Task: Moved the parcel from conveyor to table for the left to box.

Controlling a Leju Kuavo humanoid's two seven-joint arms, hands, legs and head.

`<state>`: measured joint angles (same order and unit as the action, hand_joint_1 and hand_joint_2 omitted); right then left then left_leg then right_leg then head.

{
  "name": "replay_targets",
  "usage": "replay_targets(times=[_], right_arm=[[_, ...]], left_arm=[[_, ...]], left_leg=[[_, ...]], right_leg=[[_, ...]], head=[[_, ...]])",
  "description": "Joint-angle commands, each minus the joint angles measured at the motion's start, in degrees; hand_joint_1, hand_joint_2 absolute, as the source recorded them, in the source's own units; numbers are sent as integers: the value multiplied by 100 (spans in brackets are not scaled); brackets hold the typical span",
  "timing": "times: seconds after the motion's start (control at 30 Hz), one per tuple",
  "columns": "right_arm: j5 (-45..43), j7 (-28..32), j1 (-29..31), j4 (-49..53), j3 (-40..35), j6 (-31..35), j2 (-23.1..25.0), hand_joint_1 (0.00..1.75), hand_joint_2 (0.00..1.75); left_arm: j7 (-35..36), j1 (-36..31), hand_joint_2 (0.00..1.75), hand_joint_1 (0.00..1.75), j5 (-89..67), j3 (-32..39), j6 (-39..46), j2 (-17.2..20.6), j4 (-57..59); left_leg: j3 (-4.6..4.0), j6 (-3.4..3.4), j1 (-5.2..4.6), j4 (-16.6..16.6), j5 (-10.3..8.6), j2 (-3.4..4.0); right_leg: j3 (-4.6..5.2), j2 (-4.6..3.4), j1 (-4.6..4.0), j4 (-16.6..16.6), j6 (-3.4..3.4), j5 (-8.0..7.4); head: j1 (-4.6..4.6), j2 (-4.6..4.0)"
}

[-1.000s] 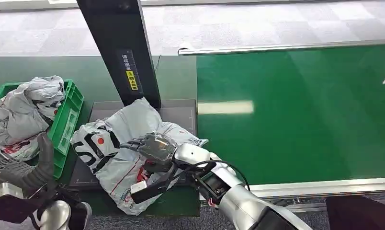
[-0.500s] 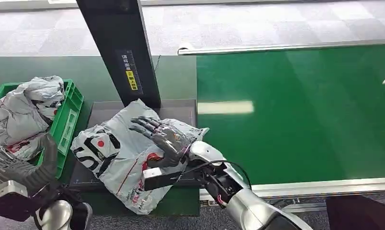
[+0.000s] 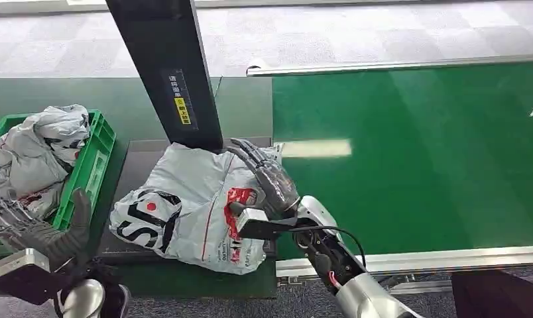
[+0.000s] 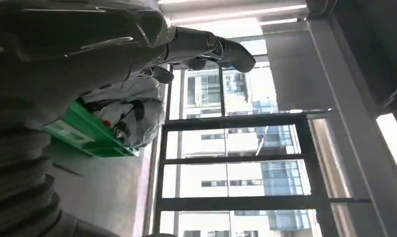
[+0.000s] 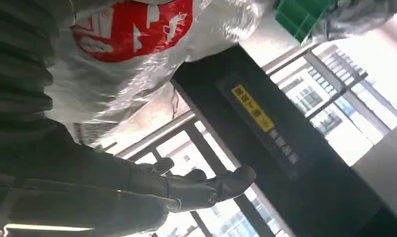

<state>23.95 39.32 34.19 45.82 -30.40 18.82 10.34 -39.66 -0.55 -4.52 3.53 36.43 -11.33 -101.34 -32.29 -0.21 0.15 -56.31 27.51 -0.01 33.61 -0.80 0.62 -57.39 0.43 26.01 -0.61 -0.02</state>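
The grey plastic parcel (image 3: 184, 205), printed in red and black, lies flat on the dark grey table (image 3: 139, 154) left of the conveyor. My right hand (image 3: 267, 175) hovers at the parcel's right edge with its fingers spread and nothing in them. In the right wrist view the parcel's red print (image 5: 137, 29) sits close beside my wrist, while the right hand (image 5: 137, 190) holds nothing. My left hand (image 3: 38, 228) is low at the left beside the green crate (image 3: 95, 162), fingers apart and holding nothing; the left wrist view shows this left hand (image 4: 88, 39) empty too.
The green crate holds several grey parcels (image 3: 32, 149). A black post (image 3: 164, 66) with a yellow label rises just behind the table. The green conveyor belt (image 3: 410, 152) stretches to the right, with a metal rail (image 3: 416, 257) along its near edge.
My right hand has moved up and to the right, fingers spreading. The parcel has settled flatter and further back on the table. My left hand dropped slightly.
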Motion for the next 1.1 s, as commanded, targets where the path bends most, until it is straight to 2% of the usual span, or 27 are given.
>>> replay_targets(times=[0.03, 0.13, 0.17, 0.2, 0.23, 0.3, 0.43, 0.7, 0.8, 0.83, 0.87, 0.9, 0.97, 1.0, 1.03, 1.07, 1.1], right_arm=[[-406, -240, -147, 584, 873, -515, -352, 0, 175], [-735, -342, -202, 758, 1078, -752, -365, 0, 175], [-909, -494, -229, 878, 1129, -1054, -416, 0, 175], [-969, -552, -241, 908, 1147, -1170, -428, 0, 175], [-1113, -642, -262, 954, 1170, -1421, -454, 0, 175], [-1127, -659, -341, 1060, 1186, -1490, -470, 0, 175], [-1168, -741, -529, 1378, 1199, -1683, -521, 0, 175], [-1130, -792, -542, 1400, 1134, -1751, -522, 0, 175], [-1122, -805, -550, 1403, 1140, -1747, -521, 0, 175], [-1122, -805, -550, 1403, 1140, -1747, -521, 0, 175], [-1122, -805, -550, 1403, 1140, -1747, -521, 0, 175], [-1122, -805, -550, 1403, 1140, -1747, -521, 0, 175], [-1122, -805, -550, 1403, 1140, -1747, -521, 0, 175], [-1122, -805, -550, 1403, 1140, -1747, -521, 0, 175], [-1120, -809, -570, 1427, 1154, -1739, -531, 0, 175], [-1103, -828, -603, 1470, 1178, -1730, -538, 0, 175], [-1099, -837, -639, 1519, 1198, -1727, -549, 0, 175]], left_arm=[[1396, -456, 175, 0, -1519, -879, -1486, 544, 2222], [2463, -552, 175, 0, -2338, -1090, -2121, 705, 2735], [2751, -666, 175, 0, -2786, -1098, -2271, 716, 3158], [2771, -715, 175, 0, -2951, -1083, -2315, 707, 3360], [3098, -810, 175, 0, -3321, -1133, -2614, 742, 3734], [3477, -907, 175, 0, -4164, -1350, -2688, 866, 4117], [4152, -923, 175, 0, -5389, -1419, -2893, 919, 4290], [4506, -896, 175, 0, -6269, -1317, -3255, 836, 4410], [4480, -904, 175, 0, -6311, -1264, -3243, 800, 4445], [4480, -904, 175, 0, -6311, -1264, -3243, 800, 4445], [4480, -904, 175, 0, -6311, -1264, -3243, 800, 4445], [4480, -904, 175, 0, -6311, -1264, -3243, 800, 4445], [4480, -904, 175, 0, -6311, -1264, -3243, 800, 4445], [4480, -904, 175, 0, -6311, -1264, -3243, 800, 4445], [4457, -902, 175, 0, -6275, -1218, -3231, 769, 4436], [4295, -884, 175, 0, -6194, -1136, -3194, 721, 4393], [4156, -864, 175, 0, -6072, -1061, -3122, 675, 4322]], left_leg=[[10, -1, -4, 11, -7, -23], [12, -2, -8, 12, -6, -20], [12, -2, -8, 11, -5, -19], [21, -5, -8, 21, -10, -33], [16, -3, -10, 14, -7, -24], [22, -5, -9, 21, -9, -27], [14, -2, -7, 11, -3, -14], [105, -3, -9, 19, 19, -23], [118, 9, -14, 12, 31, -30], [97, 6, -12, 23, 15, -24], [130, 0, -14, 2, 44, -31], [95, -1, -13, 4, 26, -21], [119, 4, -15, -30, 69, -28], [81, 0, -15, -29, 50, -21], [109, 1, -15, -7, 42, -33], [74, -1, -12, 5, -6, -31], [87, 0, -11, 7, -3, -41]], right_leg=[[-18, 26, 3, 8, -1, 2], [-17, 24, 8, 7, 0, 1], [-17, 23, 8, 6, 1, 1], [-29, 39, 8, 15, -2, 2], [-21, 28, 9, 8, 0, 2], [-28, 33, 8, 14, -2, 1], [-16, 18, 7, 8, 0, 1], [-126, 20, 11, 12, 8, 22], [-139, 20, 15, 1, 10, 22], [-117, 15, 13, 12, 4, 3], [-152, 17, 15, -11, 13, 39], [-115, 10, 14, -9, 15, 25], [-165, 15, 16, -45, 7, 70], [-122, 11, 16, -44, 4, 49], [-156, 22, 16, -22, 1, 34], [-122, 23, 13, -7, -4, 6], [-141, 34, 12, -4, 1, 11]], head=[[4, 0], [2, 0], [4, 0], [2, 0], [2, 0], [2, 0], [0, 0], [2, 0], [2, 0], [2, 0], [2, 0], [4, 0], [2, 0], [4, 0], [2, 0], [2, 0], [0, 0]])
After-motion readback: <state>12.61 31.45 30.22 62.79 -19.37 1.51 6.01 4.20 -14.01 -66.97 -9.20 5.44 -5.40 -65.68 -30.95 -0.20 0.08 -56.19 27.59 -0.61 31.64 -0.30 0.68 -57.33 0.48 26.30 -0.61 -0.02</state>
